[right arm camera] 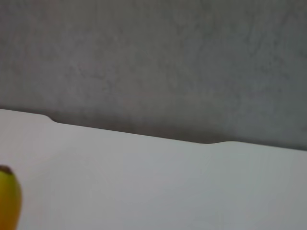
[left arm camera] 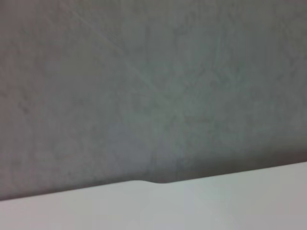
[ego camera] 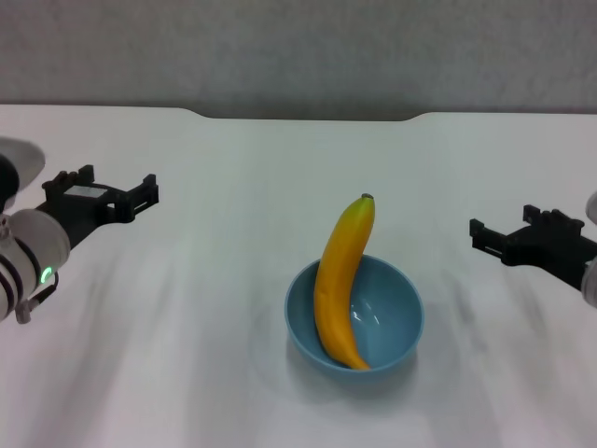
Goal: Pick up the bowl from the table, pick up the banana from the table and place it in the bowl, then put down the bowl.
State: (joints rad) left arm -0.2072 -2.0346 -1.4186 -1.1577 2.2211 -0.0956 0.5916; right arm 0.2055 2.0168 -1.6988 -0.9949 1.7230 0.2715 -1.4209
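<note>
While the glossy light-blue bowl [ego camera: 354, 315] cradles the smooth curved banana [ego camera: 341, 280] on the white surface [ego camera: 233, 233], left gripper [ego camera: 140, 192] and right gripper [ego camera: 483, 233] flank it; both jaws open.

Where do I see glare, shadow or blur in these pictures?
Head view: a small white glare inside the bowl, a soft shadow beneath it, faint grey streaks across the table. Right wrist view: the banana tip is blurred at the edge. Left wrist view: soft overall.
</note>
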